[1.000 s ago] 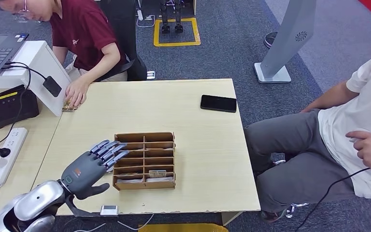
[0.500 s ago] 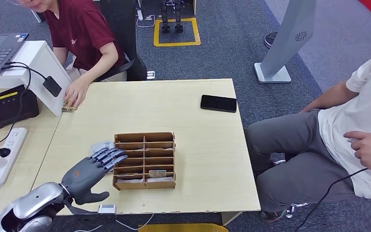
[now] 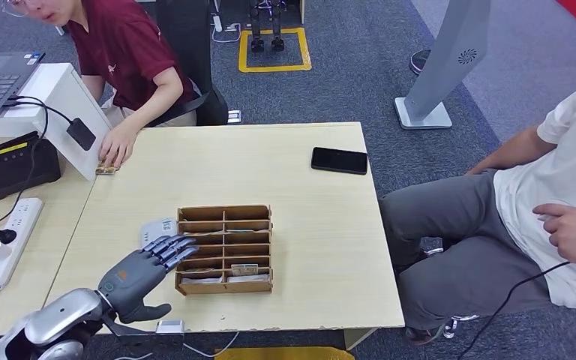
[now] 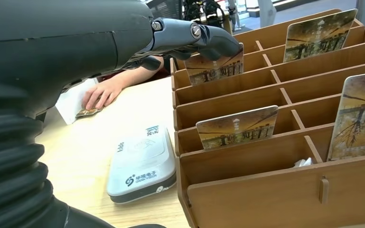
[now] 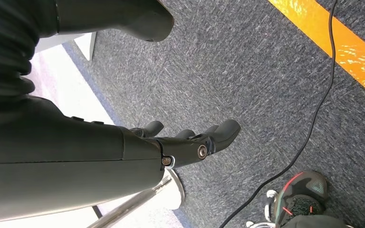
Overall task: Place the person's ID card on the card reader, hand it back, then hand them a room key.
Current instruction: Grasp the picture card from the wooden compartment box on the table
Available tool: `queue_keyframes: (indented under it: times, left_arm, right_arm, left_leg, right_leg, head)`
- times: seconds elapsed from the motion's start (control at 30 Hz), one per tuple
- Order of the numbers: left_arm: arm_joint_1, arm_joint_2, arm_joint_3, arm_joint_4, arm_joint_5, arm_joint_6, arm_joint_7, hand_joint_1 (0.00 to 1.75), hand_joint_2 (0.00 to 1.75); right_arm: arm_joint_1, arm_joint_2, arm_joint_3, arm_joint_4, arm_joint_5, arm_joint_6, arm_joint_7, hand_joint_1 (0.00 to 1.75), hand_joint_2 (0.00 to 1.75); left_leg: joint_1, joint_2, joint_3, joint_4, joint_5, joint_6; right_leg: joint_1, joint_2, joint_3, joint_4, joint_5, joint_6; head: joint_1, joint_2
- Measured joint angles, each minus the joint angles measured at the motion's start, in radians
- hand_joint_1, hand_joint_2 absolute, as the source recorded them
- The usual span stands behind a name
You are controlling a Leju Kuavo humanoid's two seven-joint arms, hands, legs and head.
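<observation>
My left hand (image 3: pixel 136 272) hovers open at the left side of the wooden key rack (image 3: pixel 225 249), fingers stretched over its left wall and holding nothing. In the left wrist view the hand (image 4: pixel 123 42) reaches above the rack (image 4: pixel 266 185), where several room key cards (image 4: pixel 237 127) stand in slots. The white card reader (image 3: pixel 157 228) lies flat on the table just left of the rack, also seen as the reader (image 4: pixel 140 164). A person in a maroon shirt rests a hand (image 3: pixel 118 145) on a small card (image 3: pixel 106 166) at the table's far left. My right hand (image 5: pixel 171 142) hangs empty over the carpet.
A black phone (image 3: pixel 339 160) lies at the table's far right. A white stand (image 3: pixel 71 120), a black terminal (image 3: pixel 16 163) and a power strip (image 3: pixel 9 240) sit on the left desk. A second person in a white shirt (image 3: pixel 562 195) sits to the right.
My left hand has drawn back toward me and lower, uncovering the card reader beside the rack. The person in maroon has lifted their head a little.
</observation>
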Motion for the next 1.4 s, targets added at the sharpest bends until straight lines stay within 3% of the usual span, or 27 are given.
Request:
queue_keyframes:
  times: [1.4]
  left_arm:
    - [0.023, -0.018, 0.0, 0.0, -0.009, 0.023, 0.012, 0.0, 1.75]
  right_arm:
    - [-0.001, 0.005, 0.0, 0.0, 0.002, 0.003, 0.002, 0.0, 1.75]
  left_leg:
    - [0.0, 0.0, 0.0, 0.0, 0.0, 0.0]
  right_leg:
    - [0.0, 0.0, 0.0, 0.0, 0.0, 0.0]
  head:
    - [0.0, 0.0]
